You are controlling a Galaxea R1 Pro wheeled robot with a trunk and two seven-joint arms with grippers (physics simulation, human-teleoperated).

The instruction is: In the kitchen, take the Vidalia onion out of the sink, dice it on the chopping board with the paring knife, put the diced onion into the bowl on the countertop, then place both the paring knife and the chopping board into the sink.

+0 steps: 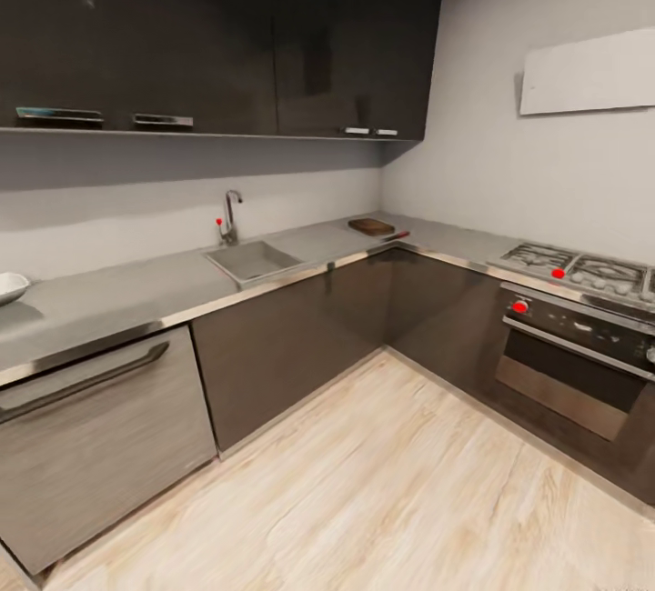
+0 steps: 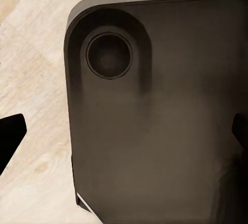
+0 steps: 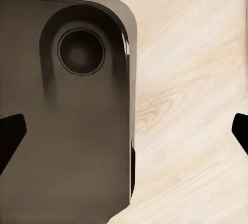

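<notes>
Across the kitchen, the steel sink with its curved faucet is set in the long grey countertop. The Vidalia onion is out of view. In the counter's corner lies the dark brown chopping board, and the paring knife rests just beside it. The white bowl sits at the far left edge of the head view. My left gripper and right gripper both hang open above my dark base and the wooden floor, holding nothing.
A gas hob and an oven fill the right-hand counter run. A steel dishwasher front stands at lower left. Dark upper cabinets hang over the sink. Light wood floor lies open between me and the counters.
</notes>
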